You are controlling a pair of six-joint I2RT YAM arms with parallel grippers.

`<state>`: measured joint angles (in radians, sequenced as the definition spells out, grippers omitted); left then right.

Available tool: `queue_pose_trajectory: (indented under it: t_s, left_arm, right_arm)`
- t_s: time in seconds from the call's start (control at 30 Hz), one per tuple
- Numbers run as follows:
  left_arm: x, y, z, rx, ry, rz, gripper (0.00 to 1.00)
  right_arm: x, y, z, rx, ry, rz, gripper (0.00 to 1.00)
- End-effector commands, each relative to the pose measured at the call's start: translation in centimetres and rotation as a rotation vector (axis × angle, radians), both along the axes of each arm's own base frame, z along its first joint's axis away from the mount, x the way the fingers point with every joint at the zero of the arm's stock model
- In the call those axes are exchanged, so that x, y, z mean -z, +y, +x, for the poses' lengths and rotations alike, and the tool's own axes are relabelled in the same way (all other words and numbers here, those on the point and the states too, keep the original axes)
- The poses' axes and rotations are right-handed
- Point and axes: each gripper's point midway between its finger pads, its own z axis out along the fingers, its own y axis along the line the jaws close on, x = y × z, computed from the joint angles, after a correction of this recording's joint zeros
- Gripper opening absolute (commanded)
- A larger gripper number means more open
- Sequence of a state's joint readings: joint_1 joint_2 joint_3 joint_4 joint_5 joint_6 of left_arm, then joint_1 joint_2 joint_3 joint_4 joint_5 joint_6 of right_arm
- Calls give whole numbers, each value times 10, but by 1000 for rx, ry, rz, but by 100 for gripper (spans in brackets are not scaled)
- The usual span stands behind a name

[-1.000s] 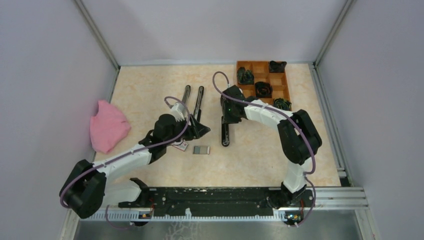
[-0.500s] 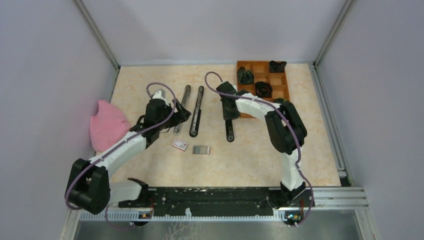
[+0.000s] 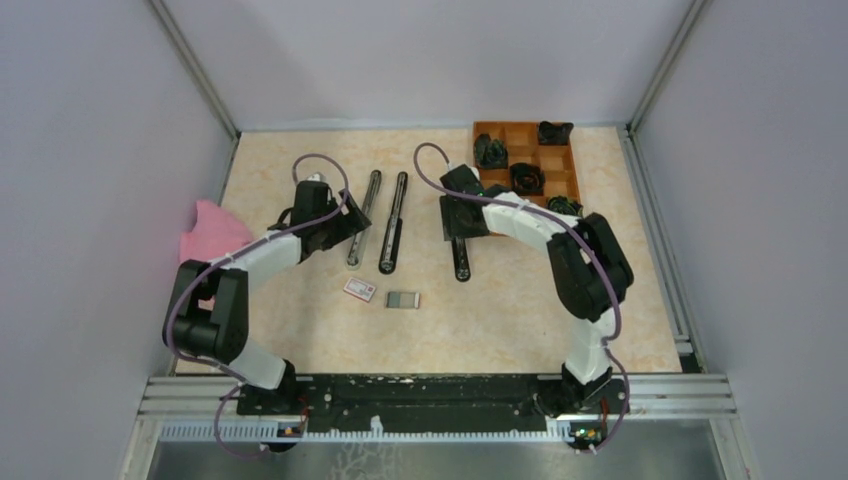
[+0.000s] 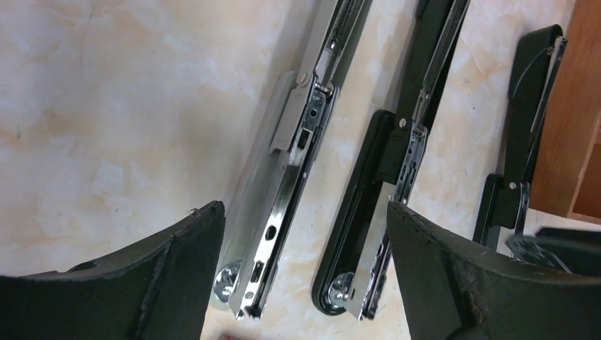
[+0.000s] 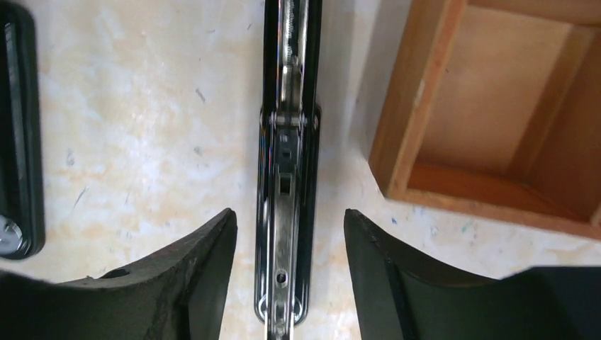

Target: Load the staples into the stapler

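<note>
Showing staples [image 3: 403, 299] overhead only, stapler [image 5: 287, 212] (opened) wrist-side

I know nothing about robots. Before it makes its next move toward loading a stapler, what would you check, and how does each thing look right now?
1. Left tool open and empty: ok.
2. Right tool open, straddling the right black stapler without gripping it: ok.
3. Staples lying free, nothing on them: ok.
4. Silver stapler and middle black stapler folded open, rails exposed: ok.
5. Rails free of old staples: cannot tell.
6. A tool placed over the staples: not ok, both are up by the staplers.
</note>
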<state>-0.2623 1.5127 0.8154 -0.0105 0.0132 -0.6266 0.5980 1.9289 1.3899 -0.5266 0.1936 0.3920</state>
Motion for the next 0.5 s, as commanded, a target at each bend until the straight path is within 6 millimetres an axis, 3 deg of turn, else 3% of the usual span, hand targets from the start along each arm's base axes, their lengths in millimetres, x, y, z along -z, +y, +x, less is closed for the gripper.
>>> queue_pose_trajectory:
  t_s: [0.0,0.2,0.27,0.47]
  left_arm:
    - [10,-7,12,55,47,-2,88]
    - [36,-13,11,89,134,8,81]
    - [43,-16,9,106,156,2,76]
    - [60,-29,-12,145,231,-8,64]
  right_arm:
    - [-57,6,3,-19,-150,121,58]
    - [-55,0,-16,-33,-163,160,60]
    - [-65,-1,-20,-38,-189,185,60]
    - [-61,-4,-29,-48,-177,195,60]
